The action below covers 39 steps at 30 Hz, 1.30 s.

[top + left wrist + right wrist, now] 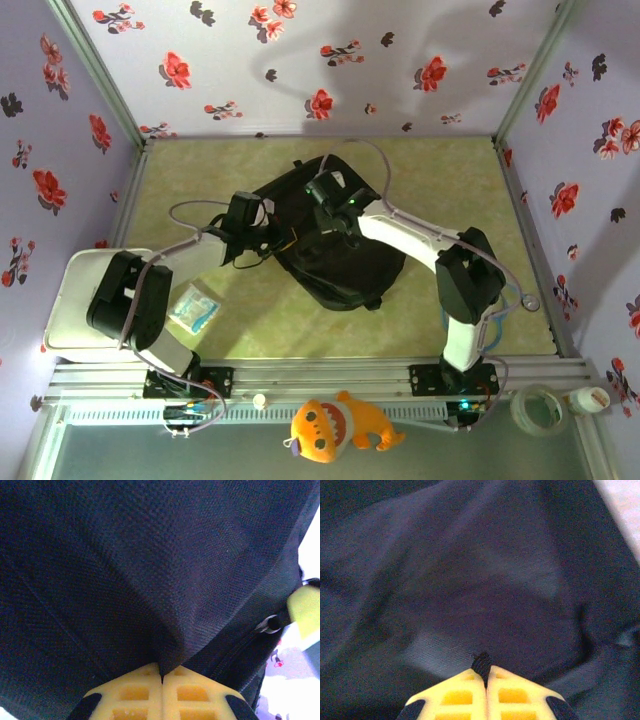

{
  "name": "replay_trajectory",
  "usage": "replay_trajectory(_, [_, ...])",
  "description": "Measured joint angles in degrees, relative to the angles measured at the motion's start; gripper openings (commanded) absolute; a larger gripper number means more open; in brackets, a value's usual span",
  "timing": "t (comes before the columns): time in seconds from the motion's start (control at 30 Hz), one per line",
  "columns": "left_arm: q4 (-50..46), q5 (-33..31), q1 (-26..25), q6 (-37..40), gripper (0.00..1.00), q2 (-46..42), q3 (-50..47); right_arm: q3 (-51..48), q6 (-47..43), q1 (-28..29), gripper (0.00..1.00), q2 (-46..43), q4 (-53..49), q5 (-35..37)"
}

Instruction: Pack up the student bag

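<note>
Both pairs of yellow fingers are pressed flat together, each nipping a part of the student bag. The left gripper [161,669] pinches a ridge of black weave at its tips, and the cloth rises in a tent toward them. A zip line [245,645] runs just to the right. The right gripper [486,670] holds a small black ribbed tab [481,661], probably a zip pull or loop, though the blur leaves that unsure.

Seen from above, the student bag [340,275] lies flat in the middle of the green table [450,190]. The two arms meet over its upper half, the left at its left edge. A white case [70,300] sits near the left arm's base, with a clear packet [195,308] just beside it.

The likely risks lie in the grips. The left one has only a thin fold, which may slide free once it is pulled. If that fold takes in both layers, the mouth would be held shut. The tab is small and could slip out. An uneven pull could drag the soft bag across the table instead of opening it.
</note>
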Motion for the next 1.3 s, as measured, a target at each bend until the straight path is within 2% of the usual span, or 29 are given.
replay_trajectory(0.13, [-0.5,-0.2,0.1,0.6,0.00,-0.3,0.0,0.0,1.5,-3.4,0.00,-1.5,-0.8,3.2])
replay_trajectory(0.33, [-1.3,-0.2,0.1,1.3,0.00,-0.6,0.4,0.0,4.3,-6.8,0.00,-1.4,-1.4,3.5])
replay_trajectory(0.63, [-2.4,0.0,-0.2,2.7,0.00,-0.2,3.5,4.6,7.7,-12.9,0.00,5.5,-4.9,-2.7])
replay_trajectory(0.8, [-6.9,-1.0,-0.2,5.2,0.00,4.7,10.6,4.4,7.7,-14.8,0.00,4.2,-5.1,-5.0])
replay_trajectory(0.97, [-10.0,-2.2,-0.2,8.0,0.00,13.9,23.4,4.0,8.1,-17.9,0.00,2.3,-4.9,-5.7])
replay_trajectory(1.07, [-10.1,-2.6,-0.3,9.2,0.06,18.6,29.9,4.0,8.3,-19.7,0.00,2.1,-4.4,-5.8])
replay_trajectory(1.13, [-10.1,-2.8,-0.5,9.9,0.23,20.5,32.8,4.0,8.3,-20.7,0.00,2.1,-3.9,-6.1])
replay_trajectory(1.17, [-9.9,-3.4,-0.6,10.1,0.28,21.1,33.7,4.2,8.0,-21.2,0.07,2.1,-3.8,-6.1])
replay_trajectory(1.3, [-9.9,-6.2,-0.6,11.4,0.55,21.2,34.9,6.0,6.1,-22.2,0.50,2.0,-3.5,-7.4])
